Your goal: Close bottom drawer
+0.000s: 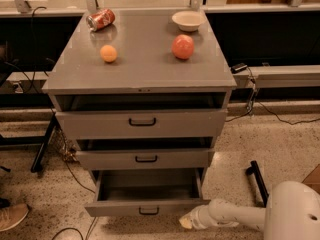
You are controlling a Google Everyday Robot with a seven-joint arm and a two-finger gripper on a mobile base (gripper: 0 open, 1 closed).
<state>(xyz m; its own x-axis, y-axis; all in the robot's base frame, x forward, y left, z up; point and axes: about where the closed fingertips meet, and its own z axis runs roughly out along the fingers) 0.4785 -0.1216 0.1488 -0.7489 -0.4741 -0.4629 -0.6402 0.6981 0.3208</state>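
Observation:
The bottom drawer (147,208) of the grey cabinet (142,76) is pulled partly out. Its empty grey tray shows from above, and its shallow front carries a small black handle (149,211). My gripper (186,222) is at the end of the white arm (235,216) coming from the lower right. It sits low, just below the right part of the drawer front, close to or touching it. The middle drawer (145,159) and the top drawer (142,123) stand slightly out.
On the cabinet top lie a red can (100,19) on its side, an orange (108,53), a red apple (183,47) and a white bowl (187,20). Cables run along the speckled floor. A black bar (257,180) stands right; a shoe (12,217) lies at left.

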